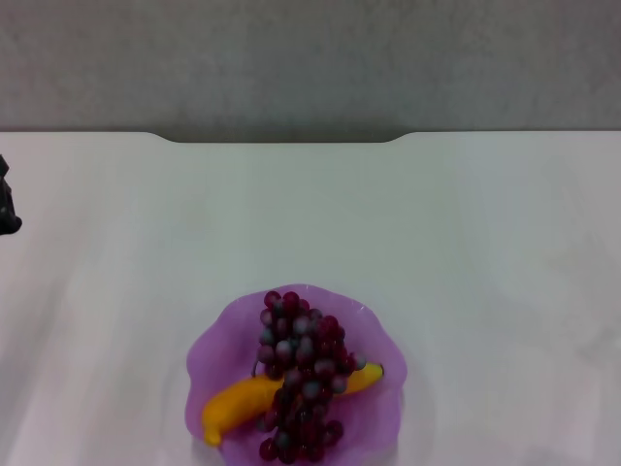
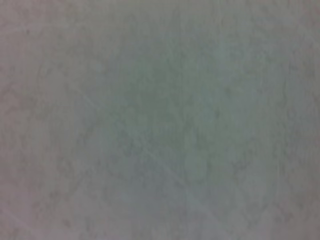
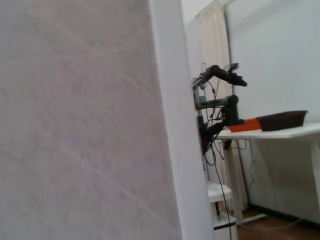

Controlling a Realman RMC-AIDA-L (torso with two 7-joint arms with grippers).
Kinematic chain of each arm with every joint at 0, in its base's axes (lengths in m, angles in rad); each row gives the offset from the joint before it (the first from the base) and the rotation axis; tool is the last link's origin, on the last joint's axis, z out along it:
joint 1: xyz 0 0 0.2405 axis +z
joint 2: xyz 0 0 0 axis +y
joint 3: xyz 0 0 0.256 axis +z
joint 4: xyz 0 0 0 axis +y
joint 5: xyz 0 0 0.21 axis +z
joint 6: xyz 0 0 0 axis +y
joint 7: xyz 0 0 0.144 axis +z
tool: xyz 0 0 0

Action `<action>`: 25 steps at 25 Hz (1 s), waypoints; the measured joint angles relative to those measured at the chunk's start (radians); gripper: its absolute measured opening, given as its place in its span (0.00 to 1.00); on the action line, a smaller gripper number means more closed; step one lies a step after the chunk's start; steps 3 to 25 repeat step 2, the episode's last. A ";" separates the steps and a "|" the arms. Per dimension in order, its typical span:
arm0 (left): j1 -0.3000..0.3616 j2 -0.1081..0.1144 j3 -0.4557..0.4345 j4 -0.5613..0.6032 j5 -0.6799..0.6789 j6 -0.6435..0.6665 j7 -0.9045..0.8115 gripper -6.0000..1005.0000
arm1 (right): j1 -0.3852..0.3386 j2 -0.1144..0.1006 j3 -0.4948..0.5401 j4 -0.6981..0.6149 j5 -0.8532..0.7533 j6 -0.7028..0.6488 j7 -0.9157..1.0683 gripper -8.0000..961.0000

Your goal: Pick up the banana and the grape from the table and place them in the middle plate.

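My left gripper (image 1: 8,209) a dark sliver at the far left edge of head view, my right arm out of sight

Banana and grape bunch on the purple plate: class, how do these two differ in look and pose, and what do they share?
The banana is one smooth yellow-orange curve; the grape is a knobbly bunch of dark red-purple balls. The banana lies crosswise on the middle plate; the grape runs near to far. The grape rests over the banana. Both lie in the plate.

A lab: another robot arm (image 3: 216,75) beside a desk (image 3: 280,132).
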 joint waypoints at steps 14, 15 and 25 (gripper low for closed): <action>-0.001 -0.002 -0.017 0.000 0.000 0.000 0.000 0.03 | 0.007 -0.001 -0.001 0.009 0.002 0.000 0.033 0.03; -0.001 -0.002 -0.017 0.000 0.000 0.000 0.000 0.03 | 0.007 -0.001 -0.001 0.009 0.002 0.000 0.033 0.03; -0.001 -0.002 -0.017 0.000 0.000 0.000 0.000 0.03 | 0.007 -0.001 -0.001 0.009 0.002 0.000 0.033 0.03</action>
